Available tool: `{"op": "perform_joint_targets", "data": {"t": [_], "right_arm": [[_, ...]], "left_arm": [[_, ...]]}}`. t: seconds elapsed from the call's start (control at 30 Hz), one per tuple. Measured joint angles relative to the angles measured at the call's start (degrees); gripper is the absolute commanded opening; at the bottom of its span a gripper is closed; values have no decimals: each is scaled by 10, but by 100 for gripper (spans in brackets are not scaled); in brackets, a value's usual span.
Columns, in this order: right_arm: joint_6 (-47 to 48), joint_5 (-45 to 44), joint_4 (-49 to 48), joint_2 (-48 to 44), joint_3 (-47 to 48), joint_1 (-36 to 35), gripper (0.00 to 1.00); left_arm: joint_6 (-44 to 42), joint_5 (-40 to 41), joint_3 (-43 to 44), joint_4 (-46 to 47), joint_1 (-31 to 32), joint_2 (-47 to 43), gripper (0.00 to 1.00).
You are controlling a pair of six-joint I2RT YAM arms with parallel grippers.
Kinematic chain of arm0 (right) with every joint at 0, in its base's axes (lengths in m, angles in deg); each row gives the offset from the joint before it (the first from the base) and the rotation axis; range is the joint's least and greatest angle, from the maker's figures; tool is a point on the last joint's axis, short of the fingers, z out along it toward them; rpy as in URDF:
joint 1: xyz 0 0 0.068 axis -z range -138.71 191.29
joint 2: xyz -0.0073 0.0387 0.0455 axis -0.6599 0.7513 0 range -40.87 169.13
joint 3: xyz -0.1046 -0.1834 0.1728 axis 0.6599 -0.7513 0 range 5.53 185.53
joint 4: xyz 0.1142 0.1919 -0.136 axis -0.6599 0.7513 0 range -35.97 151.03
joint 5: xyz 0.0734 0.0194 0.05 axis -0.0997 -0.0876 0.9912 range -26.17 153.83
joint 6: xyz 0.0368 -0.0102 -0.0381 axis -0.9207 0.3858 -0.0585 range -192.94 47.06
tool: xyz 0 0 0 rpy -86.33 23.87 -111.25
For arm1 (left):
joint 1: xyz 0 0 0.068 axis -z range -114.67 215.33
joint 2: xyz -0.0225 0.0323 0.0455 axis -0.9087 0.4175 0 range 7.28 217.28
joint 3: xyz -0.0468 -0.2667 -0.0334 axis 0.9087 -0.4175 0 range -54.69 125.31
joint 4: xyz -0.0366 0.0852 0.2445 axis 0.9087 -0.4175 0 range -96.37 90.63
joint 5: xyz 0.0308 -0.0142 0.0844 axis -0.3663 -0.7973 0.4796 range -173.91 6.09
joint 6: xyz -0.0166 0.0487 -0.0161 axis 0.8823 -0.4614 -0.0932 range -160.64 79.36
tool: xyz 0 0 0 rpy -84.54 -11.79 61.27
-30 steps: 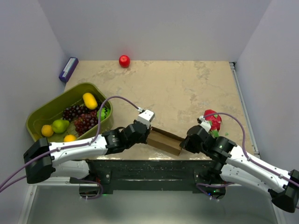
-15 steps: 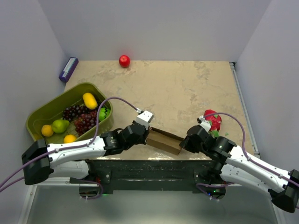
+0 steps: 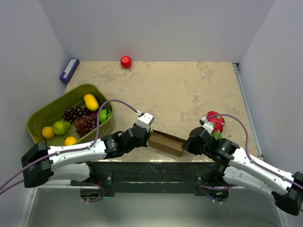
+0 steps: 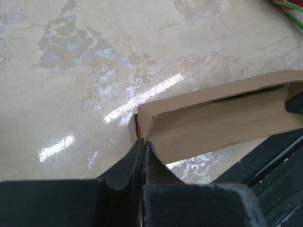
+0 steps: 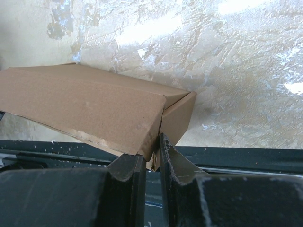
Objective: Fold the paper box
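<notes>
Beige marbled table (image 3: 189, 90), from above: a slim brown cardboard paper box (image 3: 165, 143) lay between left claw (image 3: 147, 137) and right claw (image 3: 185, 144), top open. Left wrist: left claw (image 4: 143, 142) was shut tight, touching one end. Right wrist: right claw (image 5: 151, 152) pinched the other end. Closing seemed left.

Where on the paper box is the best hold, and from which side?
Probably the thin cardboard walls at its short ends, approached endwise. The paper box lies long and slim along the near edge of the table, with wall edges exposed at both ends. The left gripper and right gripper each pinch an end this way.
</notes>
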Motion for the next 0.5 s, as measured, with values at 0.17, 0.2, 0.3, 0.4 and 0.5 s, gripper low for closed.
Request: {"op": "perform_joint_targets", "data": {"t": [0.17, 0.2, 0.3, 0.4, 0.5], "right_arm": [[0, 0, -1, 0, 0, 0, 1], [0, 0, -2, 0, 0, 0, 1], [0, 0, -2, 0, 0, 0, 1], [0, 0, -3, 0, -1, 0, 3], [0, 0, -3, 0, -1, 0, 5]], "left_arm": [[1, 0, -5, 3, 0, 0, 0], [1, 0, -6, 5, 0, 0, 0], [5, 0, -13, 11, 0, 0, 0], [11, 1, -23, 22, 0, -1, 0], [16, 1, -31, 30, 0, -4, 0]]}}
